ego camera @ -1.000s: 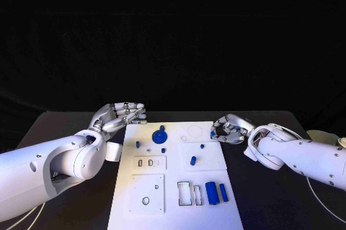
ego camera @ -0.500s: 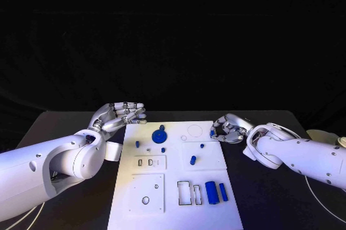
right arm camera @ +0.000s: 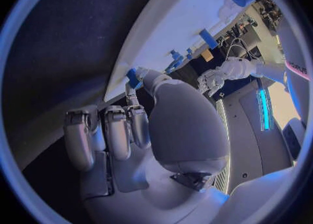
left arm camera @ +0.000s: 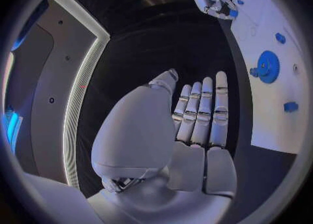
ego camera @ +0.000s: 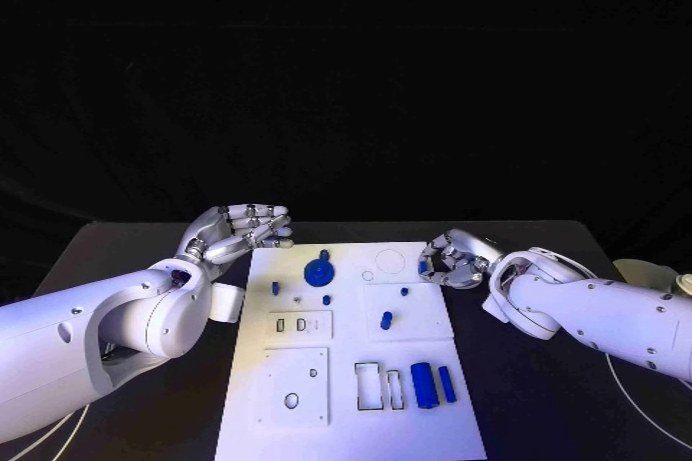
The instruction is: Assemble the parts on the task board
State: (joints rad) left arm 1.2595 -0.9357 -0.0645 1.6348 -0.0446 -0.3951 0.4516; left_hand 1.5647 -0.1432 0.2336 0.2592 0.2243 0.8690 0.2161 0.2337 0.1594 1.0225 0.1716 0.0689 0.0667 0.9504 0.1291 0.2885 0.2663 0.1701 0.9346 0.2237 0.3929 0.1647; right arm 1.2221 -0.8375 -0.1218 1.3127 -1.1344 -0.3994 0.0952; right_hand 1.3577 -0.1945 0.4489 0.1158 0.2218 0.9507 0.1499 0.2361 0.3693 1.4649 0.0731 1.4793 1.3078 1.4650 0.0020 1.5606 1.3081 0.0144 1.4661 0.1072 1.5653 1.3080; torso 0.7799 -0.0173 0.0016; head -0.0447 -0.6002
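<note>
The white task board [ego camera: 289, 406] lies in the middle of the black table. On it are a blue gear [ego camera: 319, 273], small blue pegs [ego camera: 387, 321] and two blue cylinders [ego camera: 423, 384] beside rectangular slots. My right hand [ego camera: 454, 259] is at the board's right edge and pinches a small blue part [right arm camera: 133, 78] between thumb and a finger, right against the board's rim. My left hand [ego camera: 238, 231] hovers off the board's far left corner; its fingers [left arm camera: 202, 109] lie straight and side by side and hold nothing. The gear [left arm camera: 267, 67] lies beyond them.
Black table [ego camera: 534, 401] runs along both sides of the board. A pale object [ego camera: 649, 276] lies at the table's right edge, behind my right arm, and a thin cable hangs on the arm's near side.
My right hand has edged slightly toward the board with the blue part in it. The left hand has not moved.
</note>
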